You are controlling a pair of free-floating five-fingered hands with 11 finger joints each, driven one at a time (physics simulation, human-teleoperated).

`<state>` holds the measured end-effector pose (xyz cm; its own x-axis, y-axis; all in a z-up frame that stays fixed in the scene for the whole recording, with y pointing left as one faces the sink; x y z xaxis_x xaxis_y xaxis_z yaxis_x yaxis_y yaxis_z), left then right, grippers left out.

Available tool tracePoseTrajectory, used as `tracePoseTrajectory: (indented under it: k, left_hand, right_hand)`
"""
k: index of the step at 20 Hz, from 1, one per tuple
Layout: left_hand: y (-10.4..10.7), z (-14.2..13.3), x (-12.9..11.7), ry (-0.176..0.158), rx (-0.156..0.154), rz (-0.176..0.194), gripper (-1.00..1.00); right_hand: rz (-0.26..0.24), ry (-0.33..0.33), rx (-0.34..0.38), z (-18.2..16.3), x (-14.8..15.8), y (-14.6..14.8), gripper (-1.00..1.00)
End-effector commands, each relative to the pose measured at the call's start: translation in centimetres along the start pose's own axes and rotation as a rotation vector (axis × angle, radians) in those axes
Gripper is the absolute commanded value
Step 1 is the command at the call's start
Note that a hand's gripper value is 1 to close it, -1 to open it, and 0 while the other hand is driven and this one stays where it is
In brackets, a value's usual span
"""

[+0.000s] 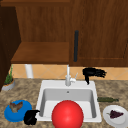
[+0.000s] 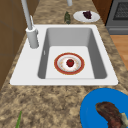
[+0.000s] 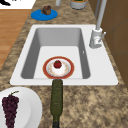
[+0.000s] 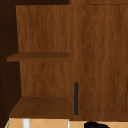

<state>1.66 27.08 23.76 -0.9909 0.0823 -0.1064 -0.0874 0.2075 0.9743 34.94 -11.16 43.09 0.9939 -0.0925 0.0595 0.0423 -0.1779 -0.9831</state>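
My right hand (image 1: 93, 72) hovers above the back right corner of the white sink (image 1: 42, 88), just right of the faucet (image 1: 68, 76). Its fingers stretch to the right, relaxed, holding nothing. Its top edge also shows in the upper view as the right hand (image 4: 93, 124), below the shut cabinet door. My left hand (image 1: 31, 117) hangs at the front left of the sink, beside a blue plate (image 1: 8, 115). A big red round thing (image 1: 67, 114) covers the sink's front. Inside the sink lies a red-rimmed plate (image 2: 58, 65) (image 3: 45, 68) with a small red fruit (image 2: 70, 62) (image 3: 57, 64) on it.
The blue plate (image 2: 87, 110) (image 3: 36, 15) carries a brown piece of meat. A white plate (image 1: 110, 120) (image 3: 27, 105) with dark grapes and a green bottle (image 1: 107, 99) (image 3: 56, 100) lie right of the sink. A potted plant (image 1: 8, 81) stands far left. The cabinet door has a dark handle (image 4: 76, 98).
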Motion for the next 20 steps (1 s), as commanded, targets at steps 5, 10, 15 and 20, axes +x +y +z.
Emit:
tracePoseTrajectory:
  k: [5,10,15,20]
  left_hand:
    - [0.0,0.0,0.0,0.0,0.0,0.0,0.0]
    - [0.0,0.0,0.0,0.0,0.0,0.0,0.0]
    - [0.0,0.0,0.0,0.0,0.0,0.0,0.0]
    - [0.0,0.0,0.0,0.0,0.0,0.0,0.0]
  right_hand:
    - [-0.001,-0.068,0.048,-2.0,-3.0,4.0,-1.0]
    - [0.006,-0.12,0.082,-3.5,-4.7,7.1,-1.0]
    - [-0.007,-0.164,0.109,-3.4,-4.5,8.1,-1.0]
    - [0.018,-0.188,0.178,-3.0,-4.0,9.5,-1.0]
